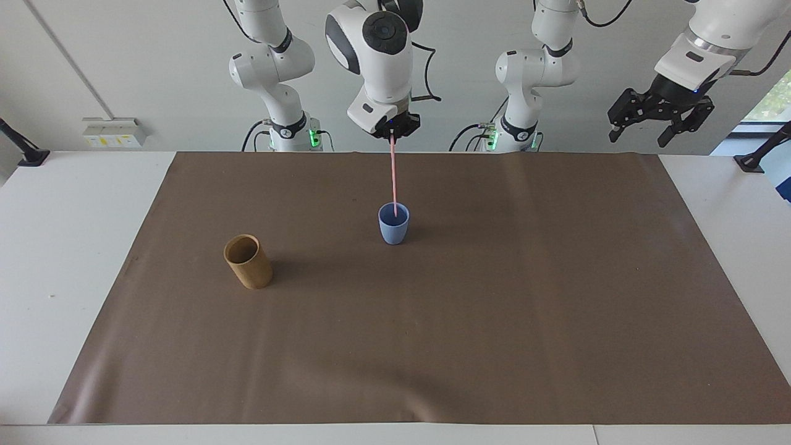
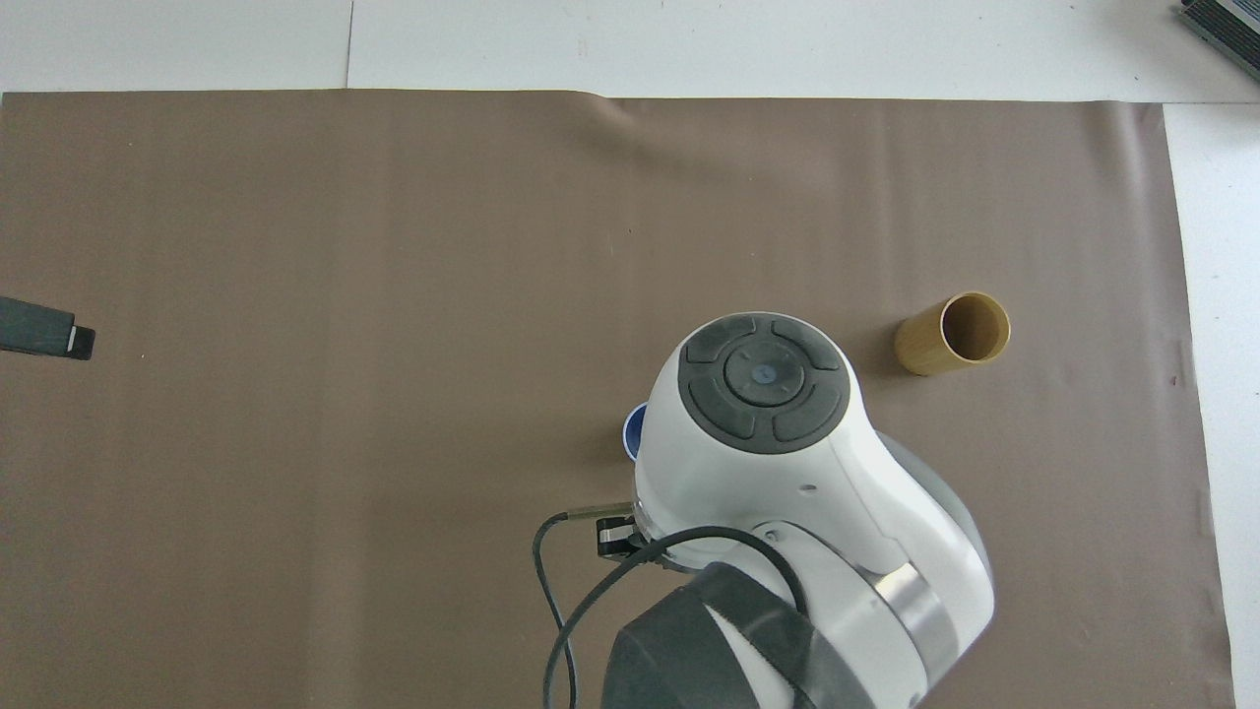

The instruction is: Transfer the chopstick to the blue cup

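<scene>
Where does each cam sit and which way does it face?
Facing view: high across the table, looking at both robots; shows both arms in part, right gripper shut on the chopstick over the blue cup, left gripper open, waiting.
Overhead view: above the robots' end, looking steeply down; the right arm's wrist hides most of the blue cup, only a tip of the left gripper shows.
Shared: blue cup, tan cup, brown mat.
</scene>
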Available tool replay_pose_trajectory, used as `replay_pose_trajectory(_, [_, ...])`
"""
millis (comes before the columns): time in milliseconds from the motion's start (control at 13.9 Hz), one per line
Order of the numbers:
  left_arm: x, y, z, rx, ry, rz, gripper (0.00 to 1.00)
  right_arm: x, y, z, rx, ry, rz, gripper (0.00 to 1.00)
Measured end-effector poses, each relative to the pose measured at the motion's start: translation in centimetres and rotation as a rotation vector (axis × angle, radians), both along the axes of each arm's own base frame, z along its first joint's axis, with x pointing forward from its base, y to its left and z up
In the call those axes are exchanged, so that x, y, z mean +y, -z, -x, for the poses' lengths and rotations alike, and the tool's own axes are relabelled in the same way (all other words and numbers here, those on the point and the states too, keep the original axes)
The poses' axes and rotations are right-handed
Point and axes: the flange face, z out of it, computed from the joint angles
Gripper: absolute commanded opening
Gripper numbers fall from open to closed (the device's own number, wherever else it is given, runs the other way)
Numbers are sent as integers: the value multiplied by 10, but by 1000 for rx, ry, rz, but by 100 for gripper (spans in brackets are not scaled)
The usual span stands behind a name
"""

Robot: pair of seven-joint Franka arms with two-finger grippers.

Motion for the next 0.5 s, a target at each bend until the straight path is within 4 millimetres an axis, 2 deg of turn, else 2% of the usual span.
replay_pose_trajectory(144, [1, 0, 1, 4, -1, -3, 100, -1, 7, -2, -6, 9, -3, 0])
replay_pose_trajectory(216, [1, 0, 0, 0, -1, -3, 100, -1, 14, -4, -16, 17, -8, 9])
replay_pose_trajectory(288, [1, -1, -1, -8, -1, -3, 100, -1, 21, -5, -22, 23, -11, 27])
replay_pose_trajectory(432, [1, -2, -2, -19, -2, -2, 100, -2, 31, -5, -22, 28, -9, 78])
replay_pose_trajectory(505, [1, -2, -2, -20, -2, -2, 100, -2, 33, -5, -21, 29, -8, 100])
